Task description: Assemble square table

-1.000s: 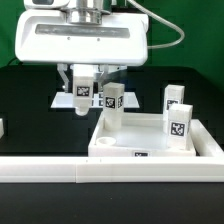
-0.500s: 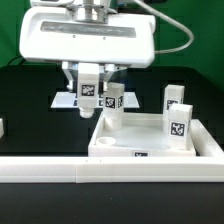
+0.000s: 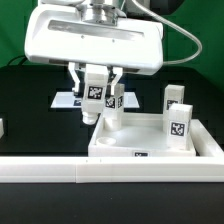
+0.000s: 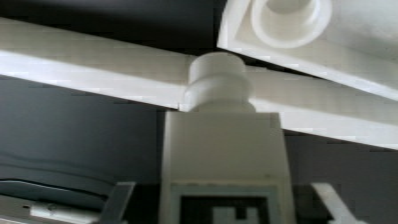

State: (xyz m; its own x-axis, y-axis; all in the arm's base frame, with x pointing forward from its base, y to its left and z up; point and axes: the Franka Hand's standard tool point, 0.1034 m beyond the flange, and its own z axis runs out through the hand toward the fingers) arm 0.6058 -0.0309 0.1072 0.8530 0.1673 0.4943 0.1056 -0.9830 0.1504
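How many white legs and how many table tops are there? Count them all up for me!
Legs: 4, one held in the tool, one just beside it, two at the exterior view's right
Table top: 1
Total: 5

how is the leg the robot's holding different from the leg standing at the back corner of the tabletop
The held leg hangs off the table between the fingers, tilted; the standing leg is upright at the tabletop far corner. The held leg is clamped; the standing leg is untouched by the fingers. The held leg sits outside the tabletop's rim, the standing one at it. Both are white blocks bearing black-and-white tags.
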